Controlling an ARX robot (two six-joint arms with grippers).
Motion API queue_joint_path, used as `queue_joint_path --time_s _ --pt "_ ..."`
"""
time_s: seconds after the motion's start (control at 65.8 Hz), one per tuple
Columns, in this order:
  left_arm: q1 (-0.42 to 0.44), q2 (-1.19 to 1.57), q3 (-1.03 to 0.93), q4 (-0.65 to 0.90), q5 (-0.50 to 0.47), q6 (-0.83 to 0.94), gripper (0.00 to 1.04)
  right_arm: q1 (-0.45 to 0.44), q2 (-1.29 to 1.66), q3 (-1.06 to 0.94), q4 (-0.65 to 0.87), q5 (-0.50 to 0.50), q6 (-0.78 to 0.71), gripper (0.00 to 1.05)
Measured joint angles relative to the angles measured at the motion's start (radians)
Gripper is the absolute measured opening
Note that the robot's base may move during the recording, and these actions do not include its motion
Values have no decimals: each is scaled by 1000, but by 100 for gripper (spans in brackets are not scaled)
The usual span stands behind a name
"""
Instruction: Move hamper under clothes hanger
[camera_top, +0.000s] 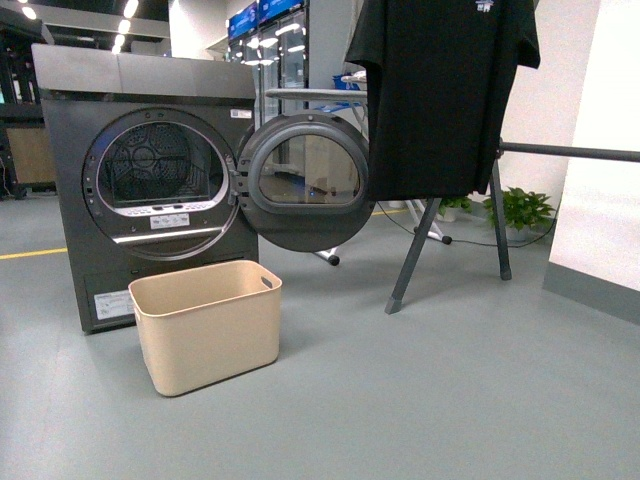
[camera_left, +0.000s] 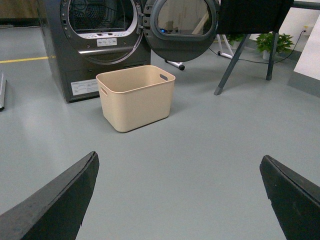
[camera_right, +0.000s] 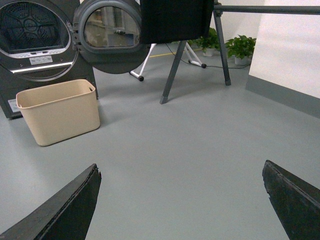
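The beige hamper (camera_top: 205, 325) stands empty on the grey floor in front of the dryer, left of the clothes hanger (camera_top: 570, 152). The hanger's dark bar runs to the right and its angled legs (camera_top: 412, 256) stand behind and to the right of the hamper. The hamper also shows in the left wrist view (camera_left: 136, 97) and the right wrist view (camera_right: 59, 111), well ahead of both grippers. My left gripper (camera_left: 177, 165) is open and empty above bare floor. My right gripper (camera_right: 180, 172) is open and empty too. Neither arm shows in the front view.
A dark grey dryer (camera_top: 145, 180) stands behind the hamper with its round door (camera_top: 305, 180) swung open to the right. A black T-shirt (camera_top: 440, 90) hangs on the hanger. Potted plants (camera_top: 520, 208) and a white wall (camera_top: 600, 150) are at the right.
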Motion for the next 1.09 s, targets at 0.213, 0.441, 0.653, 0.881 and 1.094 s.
queue_joint_path --time_s 0.213,0.441,0.653,0.881,1.094 --pt "0 0 0 0 0 0 98 0 0 0 0 0 0 97" --pt "0 0 0 0 0 0 98 0 0 0 0 0 0 97" --pt "0 1 0 0 0 0 98 0 0 0 0 2 0 97" --pt "0 1 0 0 0 0 98 0 0 0 0 0 0 97" --pt "0 1 0 0 0 0 98 0 0 0 0 0 0 97"
